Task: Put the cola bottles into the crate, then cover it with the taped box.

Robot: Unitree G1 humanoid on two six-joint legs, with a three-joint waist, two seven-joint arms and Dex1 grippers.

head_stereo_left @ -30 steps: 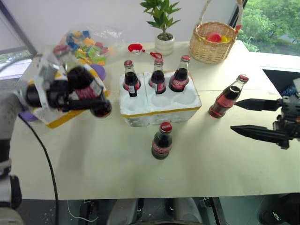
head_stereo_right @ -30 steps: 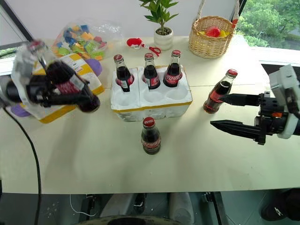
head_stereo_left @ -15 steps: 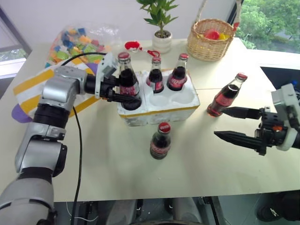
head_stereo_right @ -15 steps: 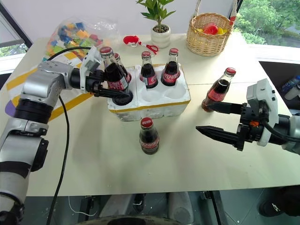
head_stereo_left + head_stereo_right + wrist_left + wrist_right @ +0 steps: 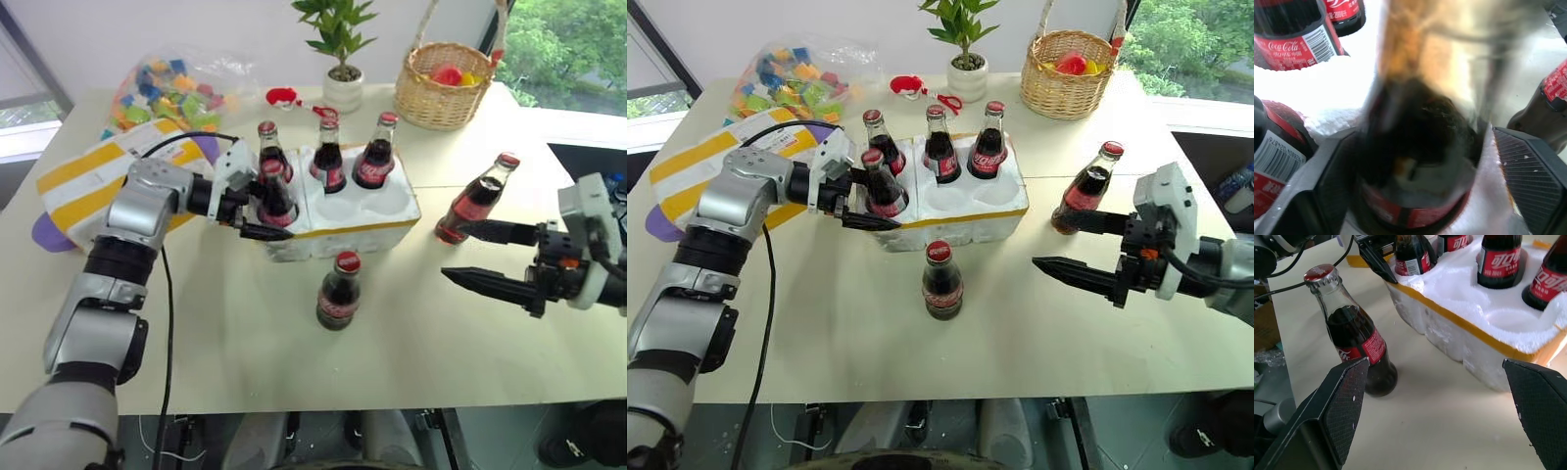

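The crate (image 5: 338,223) sits mid-table with three cola bottles in its back row (image 5: 328,162). A further cola bottle (image 5: 273,193) stands in its front-left well, and my left gripper (image 5: 284,211) is open with a finger on either side of it; the left wrist view shows this bottle (image 5: 1420,156) between the pads (image 5: 1528,176). One loose bottle (image 5: 337,291) stands in front of the crate and another (image 5: 475,201) stands to its right. My right gripper (image 5: 453,251) hangs open near that right bottle. The taped box (image 5: 83,186) lies at the left under my left arm.
A bag of coloured blocks (image 5: 171,88), red scissors (image 5: 294,100), a potted plant (image 5: 343,83) and a woven basket (image 5: 451,83) line the far edge. A purple object (image 5: 44,235) pokes out beside the taped box. The table's near half is bare apart from the loose bottle.
My left arm carried a bottle from above the taped box across to the crate, lowered it into the front-left well, and its fingers spread apart. The right gripper moved slightly inward and down.
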